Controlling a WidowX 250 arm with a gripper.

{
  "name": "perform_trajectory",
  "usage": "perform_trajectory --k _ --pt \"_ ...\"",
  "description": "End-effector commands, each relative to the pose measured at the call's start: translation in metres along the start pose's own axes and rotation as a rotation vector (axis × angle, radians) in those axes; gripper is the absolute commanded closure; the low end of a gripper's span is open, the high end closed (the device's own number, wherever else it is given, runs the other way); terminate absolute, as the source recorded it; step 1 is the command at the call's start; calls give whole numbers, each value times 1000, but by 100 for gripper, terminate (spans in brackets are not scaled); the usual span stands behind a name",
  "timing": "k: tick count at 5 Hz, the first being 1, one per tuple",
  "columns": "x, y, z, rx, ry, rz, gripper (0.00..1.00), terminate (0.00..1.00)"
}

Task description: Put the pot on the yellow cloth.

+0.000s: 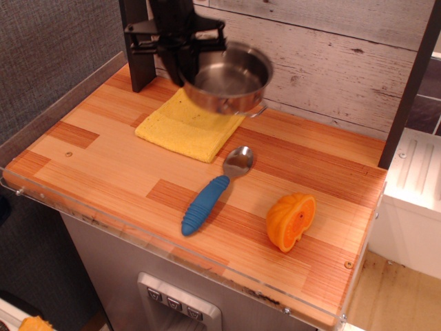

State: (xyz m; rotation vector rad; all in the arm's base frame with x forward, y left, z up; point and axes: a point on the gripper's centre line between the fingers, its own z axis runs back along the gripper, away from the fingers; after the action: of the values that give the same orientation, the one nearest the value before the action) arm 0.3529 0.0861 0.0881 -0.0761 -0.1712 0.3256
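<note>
pot [227,77]: it's up in the air with me, hanging off its left rim, clear of the tabletop [124,172]. Shiny steel, open side up, tipped a bit. One thin wire loop handle pokes out at its near right side.

jaws [185,65]: clamped on the pot's left rim as far as I can tell. The pot's rim hides the actual tips, so I'm going by the pot hanging in the air with nothing else touching it.

yellow cloth [178,124]: flat at the far left of the tabletop, right under and slightly nearer than the pot. The pot covers its far right corner from this angle.

the relation that matters: the pot hangs to the right of my jaws, so lining up the jaws over the cloth isn't the same as lining up the pot. The bowl looks like it sits over the cloth's far right edge, not the middle. My guess is it wants a nudge left and nearer, then straight down.

fit: pot looks about as wide as the cloth, so not much slack for landing off-centre.

other stuff: blue-handled spoon [213,189] lies just near-right of the cloth, bowl end pointing at it. Orange toy [291,221] is well off to the near right. Neither is under the pot.

progress: carry looks mostly done, set-down not yet.
</note>
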Motion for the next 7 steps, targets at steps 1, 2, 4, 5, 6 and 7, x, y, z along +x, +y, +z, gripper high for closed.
perform_trajectory --k 1,2,4,5,6,7 --pt "15 34 -10 60 -29 35 100 0" --pt "21 44 -18 72 -23 43 100 0" --pt "24 53 -30 73 0 68 100 0" --pt "22 48 -29 64 -9 57 0 0" --pt "19 44 -22 49 -31 47 0 0" --pt "15 38 3 28 -77 -22 0 0"
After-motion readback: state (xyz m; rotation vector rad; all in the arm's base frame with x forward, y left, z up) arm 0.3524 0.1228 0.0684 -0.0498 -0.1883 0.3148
